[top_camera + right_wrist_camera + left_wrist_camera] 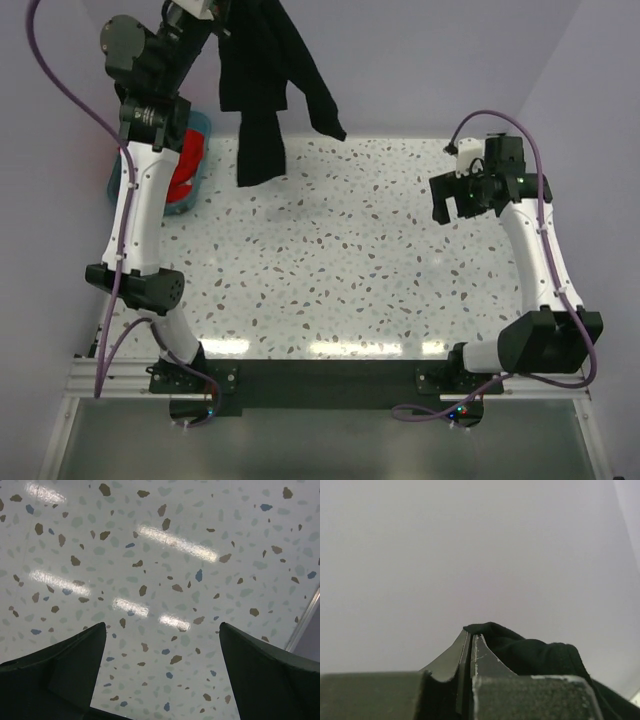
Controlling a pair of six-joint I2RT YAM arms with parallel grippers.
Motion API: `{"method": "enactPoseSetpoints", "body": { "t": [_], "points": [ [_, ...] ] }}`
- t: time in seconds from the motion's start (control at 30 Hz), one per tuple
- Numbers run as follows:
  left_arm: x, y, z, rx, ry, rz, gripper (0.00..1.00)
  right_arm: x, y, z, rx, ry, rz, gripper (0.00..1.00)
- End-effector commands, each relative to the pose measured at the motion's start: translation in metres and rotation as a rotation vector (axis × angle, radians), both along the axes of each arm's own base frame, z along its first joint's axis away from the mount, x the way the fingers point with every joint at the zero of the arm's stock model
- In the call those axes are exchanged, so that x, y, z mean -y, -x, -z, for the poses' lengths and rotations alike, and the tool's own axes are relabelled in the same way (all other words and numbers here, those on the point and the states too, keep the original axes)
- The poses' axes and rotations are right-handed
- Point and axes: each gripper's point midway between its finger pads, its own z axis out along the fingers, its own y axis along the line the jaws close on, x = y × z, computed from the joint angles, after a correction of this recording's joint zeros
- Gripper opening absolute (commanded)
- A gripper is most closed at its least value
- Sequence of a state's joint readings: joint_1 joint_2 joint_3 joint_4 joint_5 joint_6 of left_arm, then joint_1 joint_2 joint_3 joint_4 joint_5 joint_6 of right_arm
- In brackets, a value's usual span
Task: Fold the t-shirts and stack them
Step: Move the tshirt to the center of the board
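The black t-shirt (262, 80) hangs in the air at the top of the top view, its lower end just above the far part of the table. My left gripper (470, 636) is shut on its cloth (535, 655), raised high near the top edge (215, 15). A red t-shirt (185, 170) lies in the teal basket (199, 125) at the far left, partly hidden by my left arm. My right gripper (455, 205) is open and empty above the table's right side; its wrist view (162, 627) shows only bare tabletop between the fingers.
The speckled white table (330, 260) spans the middle. The back wall is right behind the hanging shirt. The table's right edge (305, 620) shows in the right wrist view. The arm bases sit on a black plate (320, 385) at the near edge.
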State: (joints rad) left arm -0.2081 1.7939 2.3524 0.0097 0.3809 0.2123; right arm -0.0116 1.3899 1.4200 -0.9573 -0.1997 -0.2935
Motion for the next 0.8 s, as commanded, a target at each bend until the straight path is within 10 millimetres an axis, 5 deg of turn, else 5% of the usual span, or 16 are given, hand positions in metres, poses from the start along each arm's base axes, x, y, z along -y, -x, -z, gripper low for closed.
{"method": "enactPoseSetpoints", "body": {
  "t": [0.0,0.13,0.2,0.23,0.27,0.33,0.37,0.4,0.43,0.47,0.5,0.53,0.57,0.67,0.77],
  "points": [
    [-0.018,0.093,-0.103,0.301,0.177,0.036,0.0,0.016,-0.005,-0.02,0.095,0.005,0.059,0.98],
    [-0.015,0.097,-0.097,0.237,0.225,0.076,0.0,0.021,-0.004,-0.026,0.13,0.012,0.077,0.99],
    [-0.008,0.073,-0.061,0.099,0.212,0.086,0.0,0.022,-0.002,-0.028,0.141,0.012,0.079,0.99],
    [-0.009,0.084,-0.056,0.078,0.205,0.092,0.0,0.022,-0.001,-0.028,0.141,0.014,0.079,0.99],
    [-0.003,0.061,-0.014,-0.049,0.217,0.097,0.0,0.022,0.0,-0.028,0.139,0.015,0.079,0.99],
    [-0.01,0.07,0.012,-0.139,0.241,0.08,0.0,0.023,0.002,-0.028,0.135,0.022,0.071,0.99],
    [-0.011,0.063,0.042,-0.243,0.256,0.069,0.0,0.023,0.004,-0.024,0.118,0.024,0.066,0.99],
    [-0.008,0.044,0.111,-0.43,0.268,0.065,0.03,0.022,0.006,-0.023,0.109,0.023,0.053,0.99],
    [-0.017,0.055,0.132,-0.486,0.288,0.047,0.11,0.02,0.008,-0.022,0.1,0.021,0.026,0.99],
    [-0.038,0.048,0.176,-0.609,0.311,-0.024,0.23,0.017,0.009,-0.019,0.085,0.015,0.007,0.99],
    [-0.051,0.043,0.243,-0.769,0.342,-0.066,0.56,0.014,0.015,-0.013,0.051,0.007,-0.018,0.99],
    [-0.089,0.042,0.267,-0.816,0.38,-0.152,0.68,0.008,0.018,-0.009,0.032,-0.01,-0.07,0.99],
    [-0.105,0.044,0.295,-0.89,0.382,-0.196,0.99,0.005,0.026,-0.004,-0.007,-0.018,-0.09,0.99],
    [-0.151,0.043,0.337,-0.951,0.291,-0.329,1.0,-0.005,0.043,0.016,-0.126,-0.056,-0.171,0.99],
    [-0.153,0.048,0.353,-0.991,0.077,-0.253,1.0,-0.018,0.059,0.037,-0.235,-0.094,-0.222,0.99]
  ]
}}
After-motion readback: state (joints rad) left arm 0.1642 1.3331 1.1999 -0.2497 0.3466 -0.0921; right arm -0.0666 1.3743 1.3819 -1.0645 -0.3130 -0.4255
